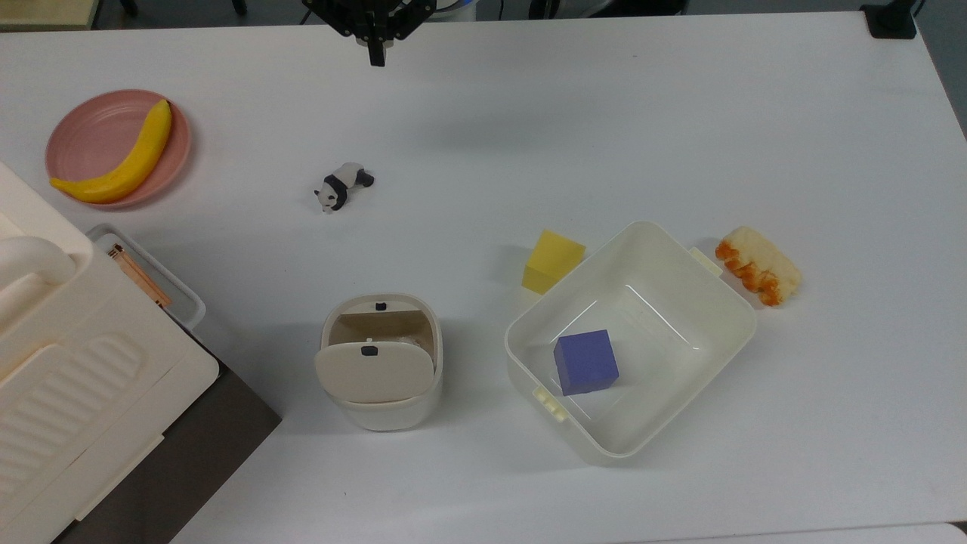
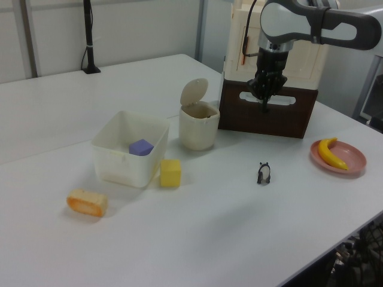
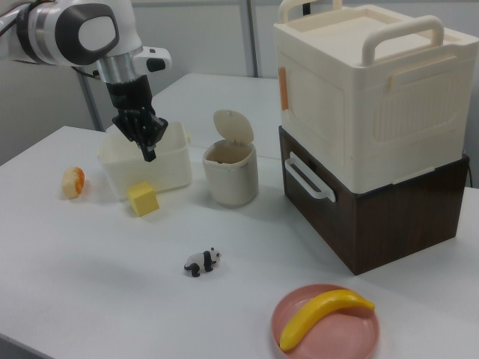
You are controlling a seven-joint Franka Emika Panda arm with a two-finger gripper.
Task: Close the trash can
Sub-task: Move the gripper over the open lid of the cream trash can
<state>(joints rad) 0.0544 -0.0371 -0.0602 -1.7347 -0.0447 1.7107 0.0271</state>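
Note:
The trash can is a small cream-white bin standing on the white table, its beige lid hinged up and open. My gripper hangs high above the table, far from the bin, at the top view's upper edge. Its fingers are shut together with nothing between them.
A large cream tub holds a purple cube; a yellow cube and a bread piece lie beside it. A toy panda, a pink plate with a banana, and stacked cream and brown boxes stand nearby.

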